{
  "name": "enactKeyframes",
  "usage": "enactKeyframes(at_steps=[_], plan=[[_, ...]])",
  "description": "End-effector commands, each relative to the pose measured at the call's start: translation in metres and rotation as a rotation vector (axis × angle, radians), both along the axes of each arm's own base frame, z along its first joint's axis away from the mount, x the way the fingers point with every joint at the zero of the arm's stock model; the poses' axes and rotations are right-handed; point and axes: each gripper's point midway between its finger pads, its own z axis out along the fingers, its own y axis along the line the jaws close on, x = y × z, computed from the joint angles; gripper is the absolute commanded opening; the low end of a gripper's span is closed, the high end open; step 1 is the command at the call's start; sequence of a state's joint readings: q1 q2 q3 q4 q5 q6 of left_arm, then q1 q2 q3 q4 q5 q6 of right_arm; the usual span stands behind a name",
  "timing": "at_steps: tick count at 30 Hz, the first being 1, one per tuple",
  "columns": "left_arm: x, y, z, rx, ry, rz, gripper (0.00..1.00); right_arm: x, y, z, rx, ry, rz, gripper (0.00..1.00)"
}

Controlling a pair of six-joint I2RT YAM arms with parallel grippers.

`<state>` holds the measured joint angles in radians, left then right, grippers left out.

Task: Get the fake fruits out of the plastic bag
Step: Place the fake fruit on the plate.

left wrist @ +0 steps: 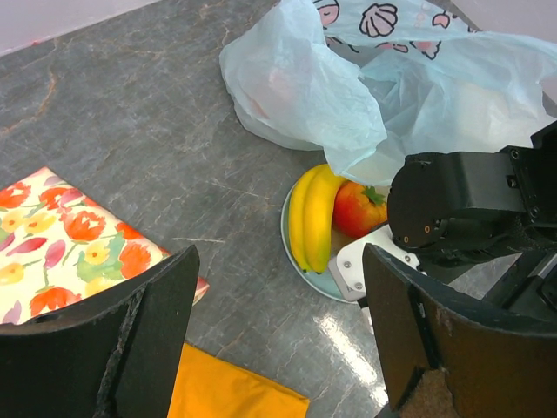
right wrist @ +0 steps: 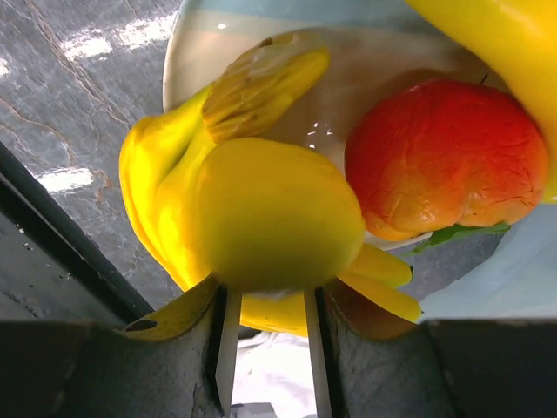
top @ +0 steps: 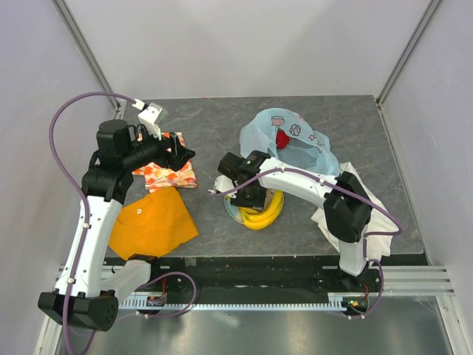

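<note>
Fruit, small, round and yellow (right wrist: 270, 213), sits right at the fingertips of the right end effector (right wrist: 267, 300). The jaws stand partway apart on either side of its underside, and I cannot tell whether they clamp it or only touch it. Just beyond those fingertips lie the curved yellow bananas (right wrist: 152, 192) and, beside them, a red apple-like fruit (right wrist: 444, 161), all on a pale round plate (right wrist: 348, 78) directly under the end effector. Farther out from it, away from the arm bases, the light-blue plastic bag (top: 310, 151) lies crumpled on the grey tabletop (top: 214, 126), apart from the fingers, with another red fruit (top: 282, 138) showing in its mouth. A white cloth (top: 373, 201) lies under the right arm's elbow, behind the end effector. The left end effector (top: 179, 155) is well apart from the plate, jaws wide and holding nothing, hovering over a flower-patterned cloth (left wrist: 70, 235). An orange cloth (top: 151, 222) lies behind it, nearer the bases.
</note>
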<state>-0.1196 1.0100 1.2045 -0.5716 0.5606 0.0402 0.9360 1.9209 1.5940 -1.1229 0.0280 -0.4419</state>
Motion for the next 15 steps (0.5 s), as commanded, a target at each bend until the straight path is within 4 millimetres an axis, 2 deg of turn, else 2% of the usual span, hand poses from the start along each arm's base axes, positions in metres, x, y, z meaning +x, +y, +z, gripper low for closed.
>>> enactKeyframes(at_steps=[1,2,4,6,7,10,11,13,14,15], plan=[[-0.002,-0.003,0.011,-0.059,-0.011,-0.004,0.82,0.0,-0.004,0.014,0.012,-0.038,0.006,0.15],[-0.002,-0.003,0.01,-0.06,-0.008,-0.003,0.82,0.003,-0.001,0.015,0.018,-0.042,0.007,0.15],[-0.003,-0.003,0.01,-0.062,-0.008,-0.006,0.82,0.006,0.003,0.01,0.01,-0.041,0.007,0.23],[-0.004,-0.003,0.012,-0.065,-0.013,-0.007,0.82,0.013,0.006,0.014,0.01,-0.069,-0.002,0.31],[-0.004,-0.003,0.012,-0.065,-0.013,-0.007,0.82,0.016,0.007,0.016,0.011,-0.081,-0.003,0.32],[-0.005,-0.003,0.013,-0.067,-0.014,-0.01,0.82,0.024,0.007,0.036,0.021,-0.133,-0.003,0.41],[-0.005,-0.003,0.012,-0.067,-0.013,-0.01,0.82,0.025,0.006,0.049,0.026,-0.147,-0.003,0.45],[-0.005,-0.004,0.012,-0.068,-0.011,-0.015,0.82,0.021,-0.002,0.064,0.008,-0.139,-0.003,0.47],[-0.004,-0.004,0.013,-0.069,-0.011,-0.017,0.82,0.025,0.001,0.082,0.047,-0.161,-0.012,0.48],[-0.003,-0.004,0.013,-0.069,-0.012,-0.017,0.82,0.023,0.003,0.091,0.073,-0.155,-0.009,0.49]])
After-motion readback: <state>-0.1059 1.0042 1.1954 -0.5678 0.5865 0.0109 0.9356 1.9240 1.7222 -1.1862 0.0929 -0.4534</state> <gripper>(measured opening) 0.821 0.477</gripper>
